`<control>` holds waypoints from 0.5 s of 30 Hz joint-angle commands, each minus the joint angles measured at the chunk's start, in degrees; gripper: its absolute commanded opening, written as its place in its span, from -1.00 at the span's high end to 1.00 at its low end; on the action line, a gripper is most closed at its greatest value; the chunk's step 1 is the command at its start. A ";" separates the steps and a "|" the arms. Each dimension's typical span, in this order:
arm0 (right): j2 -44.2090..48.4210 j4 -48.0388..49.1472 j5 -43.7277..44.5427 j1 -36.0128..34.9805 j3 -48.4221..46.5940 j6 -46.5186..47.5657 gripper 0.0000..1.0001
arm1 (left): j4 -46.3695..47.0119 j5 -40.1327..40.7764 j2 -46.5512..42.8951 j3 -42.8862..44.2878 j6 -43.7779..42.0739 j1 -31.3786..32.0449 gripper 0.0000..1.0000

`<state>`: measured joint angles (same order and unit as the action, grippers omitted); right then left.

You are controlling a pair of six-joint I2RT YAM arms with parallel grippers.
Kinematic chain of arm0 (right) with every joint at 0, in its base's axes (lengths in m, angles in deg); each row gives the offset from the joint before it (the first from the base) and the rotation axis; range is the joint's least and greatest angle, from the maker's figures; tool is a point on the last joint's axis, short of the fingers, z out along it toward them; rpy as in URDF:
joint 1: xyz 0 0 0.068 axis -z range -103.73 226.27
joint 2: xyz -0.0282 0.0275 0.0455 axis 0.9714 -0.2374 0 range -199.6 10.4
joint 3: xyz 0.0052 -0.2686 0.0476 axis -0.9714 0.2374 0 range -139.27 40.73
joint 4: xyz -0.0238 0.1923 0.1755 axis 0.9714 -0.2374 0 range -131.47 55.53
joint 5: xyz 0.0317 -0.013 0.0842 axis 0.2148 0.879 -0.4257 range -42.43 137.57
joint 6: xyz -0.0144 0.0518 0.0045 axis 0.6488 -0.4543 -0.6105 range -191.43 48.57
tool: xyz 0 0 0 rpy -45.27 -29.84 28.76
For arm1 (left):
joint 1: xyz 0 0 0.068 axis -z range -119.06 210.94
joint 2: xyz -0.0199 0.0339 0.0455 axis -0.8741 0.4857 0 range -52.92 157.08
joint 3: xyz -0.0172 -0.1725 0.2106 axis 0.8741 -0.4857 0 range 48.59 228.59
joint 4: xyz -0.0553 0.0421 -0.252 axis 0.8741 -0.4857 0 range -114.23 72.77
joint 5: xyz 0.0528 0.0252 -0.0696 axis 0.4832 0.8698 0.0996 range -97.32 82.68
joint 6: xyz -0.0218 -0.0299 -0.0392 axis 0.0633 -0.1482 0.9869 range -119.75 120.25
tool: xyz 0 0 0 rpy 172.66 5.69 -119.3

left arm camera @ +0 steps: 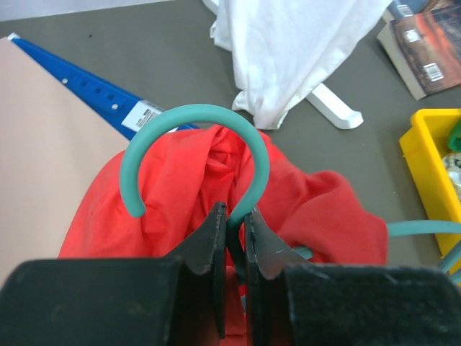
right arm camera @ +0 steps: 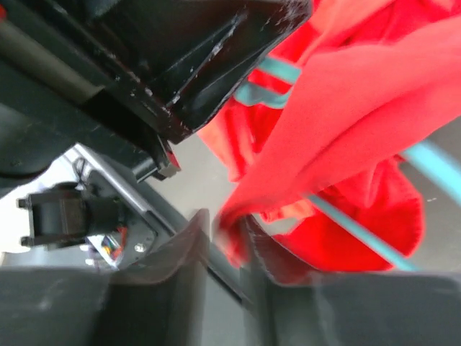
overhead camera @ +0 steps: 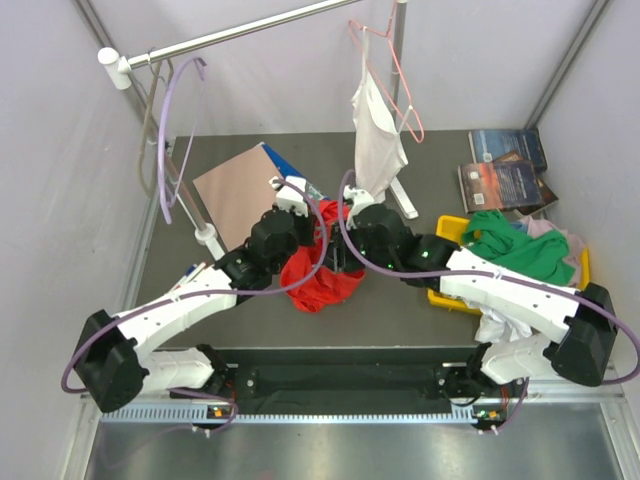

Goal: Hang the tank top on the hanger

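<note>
Left wrist view: left gripper [left arm camera: 235,216] clamps hanger [left arm camera: 194,114]; tank top [right arm camera: 346,108] bunched behind.

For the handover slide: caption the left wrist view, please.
Left hand pinches the teal hanger just below its hook, red tank top bunched behind.

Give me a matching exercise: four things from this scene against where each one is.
Things:
1. teal hanger
2. white top
3. green garment
4. books

Places:
A. in the yellow bin
B. clamped in the left gripper
C. lying flat, far right
D. hanging from the rail

Pairs: 1-B, 2-D, 3-A, 4-C
</note>
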<state>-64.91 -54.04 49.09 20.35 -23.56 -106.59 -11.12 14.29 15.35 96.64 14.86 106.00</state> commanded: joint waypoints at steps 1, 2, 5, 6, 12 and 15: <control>0.77 -0.45 -2.40 -1.38 -3.56 1.40 -0.17 | 6.90 -5.60 -3.14 1.79 -2.30 0.12 1.00; 1.56 -1.42 -1.96 -1.38 -3.99 2.89 -0.53 | 7.51 -6.57 -4.19 0.91 -3.00 0.12 1.00; 6.48 -6.08 0.94 -1.30 -5.57 6.92 -0.83 | 7.16 -8.42 -7.09 -0.67 -5.73 0.03 1.00; 9.10 -7.48 1.72 -1.30 -6.02 7.81 -0.89 | 7.08 -9.99 -7.88 -1.20 -6.69 0.03 1.00; 19.57 -11.10 6.64 -1.21 -4.97 14.41 -0.93 | 5.15 -19.30 -13.42 -2.61 -10.74 0.03 1.00; 21.86 -11.19 6.66 -0.77 -2.77 16.96 -0.86 | 2.43 -23.26 -14.04 -1.30 -11.27 0.03 1.00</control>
<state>-46.01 -63.79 52.98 19.65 -26.16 -95.23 -9.90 -1.08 3.00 93.89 5.92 105.94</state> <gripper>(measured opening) 0.955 0.122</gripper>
